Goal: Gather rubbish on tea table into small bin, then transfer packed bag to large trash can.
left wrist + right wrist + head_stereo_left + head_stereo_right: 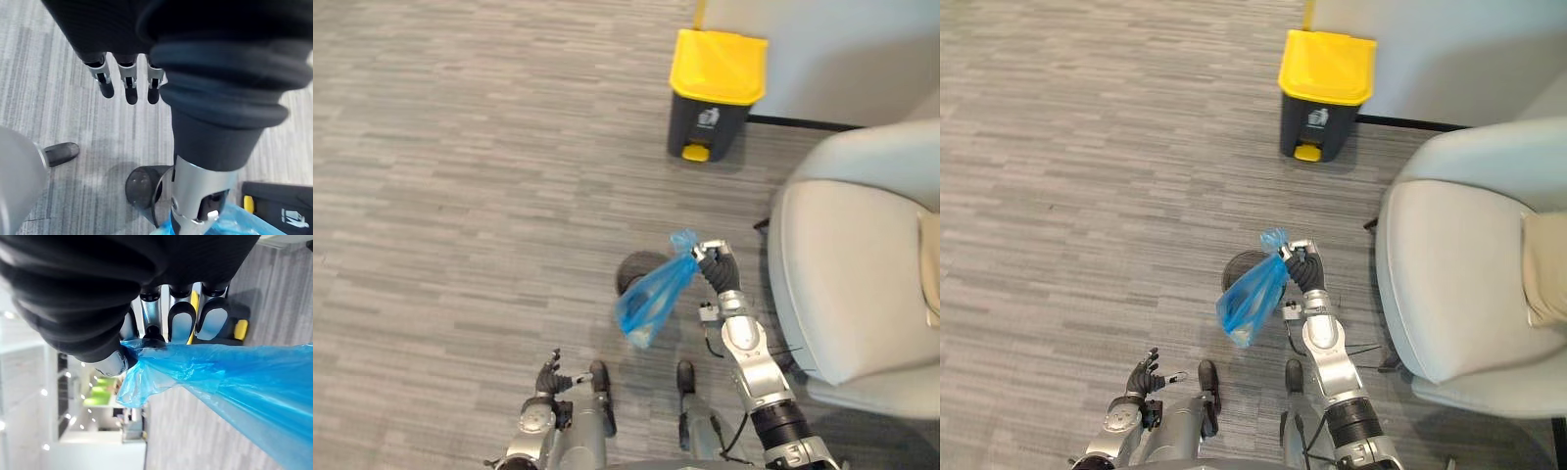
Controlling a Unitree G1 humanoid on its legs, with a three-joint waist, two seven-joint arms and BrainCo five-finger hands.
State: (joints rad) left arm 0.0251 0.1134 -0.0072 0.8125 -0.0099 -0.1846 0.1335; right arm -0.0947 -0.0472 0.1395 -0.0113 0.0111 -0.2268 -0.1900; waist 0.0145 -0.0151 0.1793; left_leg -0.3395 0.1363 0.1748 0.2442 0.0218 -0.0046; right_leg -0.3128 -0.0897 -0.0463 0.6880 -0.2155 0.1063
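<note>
A filled blue plastic bag hangs above the grey carpet, its knotted top pinched in my right hand, whose fingers curl round the neck. Below the bag stands a small dark round bin. The large dark trash can with a yellow lid stands farther ahead by the wall. My left hand hangs low at the near left, fingers straight and holding nothing.
A light grey armchair fills the right side, close to my right arm. A pale wall runs behind the yellow-lidded can. Grey carpet stretches to the left.
</note>
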